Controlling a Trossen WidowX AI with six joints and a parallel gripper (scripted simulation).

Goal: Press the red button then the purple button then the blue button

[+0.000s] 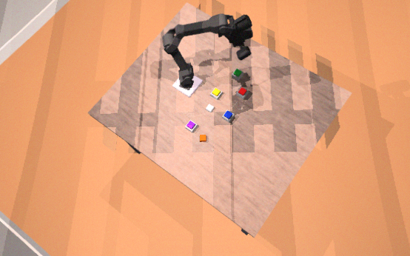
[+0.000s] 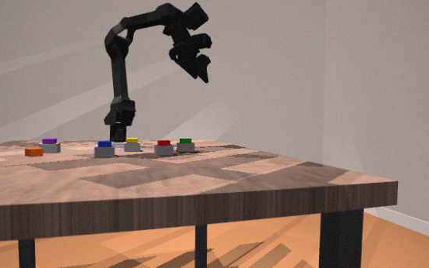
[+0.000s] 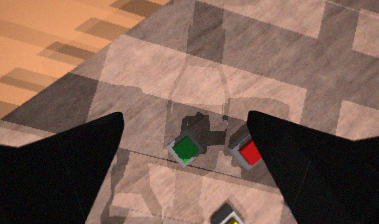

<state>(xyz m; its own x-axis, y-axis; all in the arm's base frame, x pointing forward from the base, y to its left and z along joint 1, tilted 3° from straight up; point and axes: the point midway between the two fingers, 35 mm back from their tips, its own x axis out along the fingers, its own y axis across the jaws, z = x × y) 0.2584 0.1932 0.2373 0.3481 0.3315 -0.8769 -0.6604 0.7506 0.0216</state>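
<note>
Seen from above, left to right, the pale square plate lies under the arm's foot, well apart from the jaws and much lower. The purple button comes next, well off to the left of the jaws: a flat, vivid violet square cap on a squat grey housing whose rim looks whitish from overhead. Near it lies the plain orange block, likewise far from the jaws. The small white block and the yellow button follow, the latter cut off at the bottom edge of the wrist view.

The blue button stands below and away from the jaws, its saturated blue cap raised over a blocky grey housing. The green button shows between the two tips in the wrist view, though well below them. Rightmost, the red button has a bright square cap standing proud of its grey housing, partly hidden by one tip in the wrist view.

The jaws hang high over the table, released, tips spread wide with nothing gripped, and touch none of the buttons.
</note>
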